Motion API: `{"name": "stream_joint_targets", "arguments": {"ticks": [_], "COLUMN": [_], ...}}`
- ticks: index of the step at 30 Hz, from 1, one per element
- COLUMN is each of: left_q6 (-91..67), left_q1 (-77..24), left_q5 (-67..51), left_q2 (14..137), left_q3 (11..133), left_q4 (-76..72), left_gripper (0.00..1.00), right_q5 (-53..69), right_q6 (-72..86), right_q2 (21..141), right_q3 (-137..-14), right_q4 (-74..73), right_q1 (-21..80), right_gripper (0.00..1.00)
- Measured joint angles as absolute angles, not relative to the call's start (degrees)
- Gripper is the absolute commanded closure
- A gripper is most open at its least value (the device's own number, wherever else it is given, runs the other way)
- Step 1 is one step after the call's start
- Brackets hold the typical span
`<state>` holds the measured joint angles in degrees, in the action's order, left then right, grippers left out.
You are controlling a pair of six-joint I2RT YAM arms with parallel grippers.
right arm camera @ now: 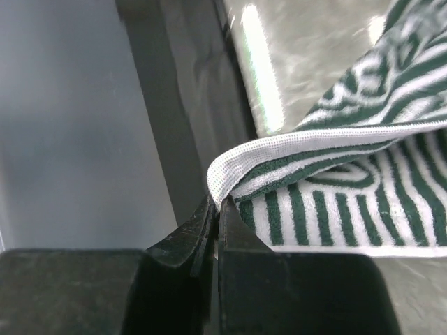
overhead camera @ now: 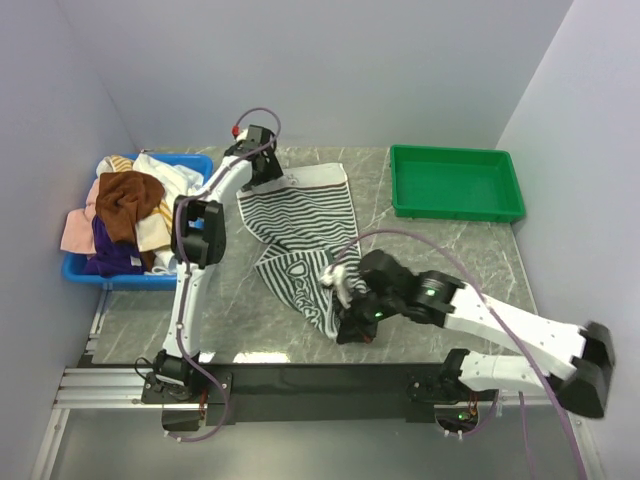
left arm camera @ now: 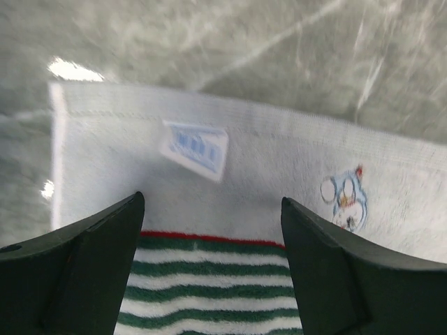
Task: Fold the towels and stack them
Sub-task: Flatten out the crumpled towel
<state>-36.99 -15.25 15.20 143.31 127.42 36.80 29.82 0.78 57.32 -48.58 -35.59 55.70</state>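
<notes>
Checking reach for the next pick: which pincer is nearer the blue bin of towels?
Left. The left pincer hovers open over the far edge of the striped towel, beside the blue bin. The right pincer, shut on that towel's near corner, is farther off.

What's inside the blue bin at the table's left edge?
A heap of crumpled towels: brown on top, white, pink and purple around it. They hide the floor of the blue bin and anything lower in the pile.

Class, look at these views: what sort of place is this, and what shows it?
Probably a robotics lab workcell: two robot arms bolted to a marble-look table boxed in by plain walls, with a blue bin of towels and green tray.
</notes>
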Motion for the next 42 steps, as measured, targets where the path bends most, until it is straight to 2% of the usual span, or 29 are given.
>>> {"name": "stream_joint_targets", "arguments": {"ticks": [2, 4, 5, 8, 11, 13, 16, 20, 25, 32, 37, 42], "left_q6": [-36.82, -36.77, -36.67, -36.58, -36.58, -36.62, -36.69, -36.56, -34.76, -30.87, -30.61, -30.13], "left_q1": [-14.22, -13.15, -12.64, -11.77, -11.81, -12.08, -12.40, -12.58, -12.56, -12.56, -12.56, -12.34], "left_q5": [14.11, 12.64, 12.10, 10.61, 9.19, 8.45, 7.35, 7.62, 11.05, 16.25, 16.91, 16.58], "left_q2": [143.04, 141.73, 140.22, 133.69, 125.21, 118.80, 106.87, 91.77, 73.41, 54.35, 50.74, 52.42], "left_q3": [127.57, 126.21, 124.18, 117.40, 111.85, 108.71, 102.48, 92.97, 77.69, 55.00, 48.31, 48.23], "left_q4": [36.27, 35.18, 34.26, 33.78, 33.67, 33.67, 33.19, 32.53, 30.50, 27.44, 26.17, 24.05], "left_gripper": [0.14, 0.13, 0.12, 0.09, 0.06, 0.04, 0.01, 0.01, 0.02, 0.02, 0.03, 0.04], "right_q5": [28.93, 27.64, 26.94, 25.56, 24.56, 24.25, 24.40, 23.46, 23.68, 24.45, 23.00, 20.21], "right_q6": [-0.38, -1.23, -1.52, -2.22, -2.35, -1.89, 1.50, 9.61, 17.37, 23.51, 26.04, 26.83], "right_q2": [62.96, 67.94, 70.13, 74.30, 74.35, 73.12, 69.80, 68.16, 75.42, 90.63, 97.71, 100.29], "right_q3": [-50.48, -51.96, -52.31, -52.40, -52.71, -53.45, -54.50, -53.80, -52.97, -53.30, -53.36, -53.58], "right_q4": [-37.56, -39.62, -40.40, -43.20, -44.14, -43.66, -39.03, -26.68, -14.72, -4.62, -0.67, 0.99], "right_q1": [59.20, 61.89, 62.83, 63.51, 63.35, 62.50, 56.47, 41.52, 32.82, 31.22, 30.85, 30.85], "right_gripper": [0.99, 0.86, 0.62, 0.28, 0.18, 0.18, 0.25, 0.46, 0.47, 0.42, 0.41, 0.34]}}
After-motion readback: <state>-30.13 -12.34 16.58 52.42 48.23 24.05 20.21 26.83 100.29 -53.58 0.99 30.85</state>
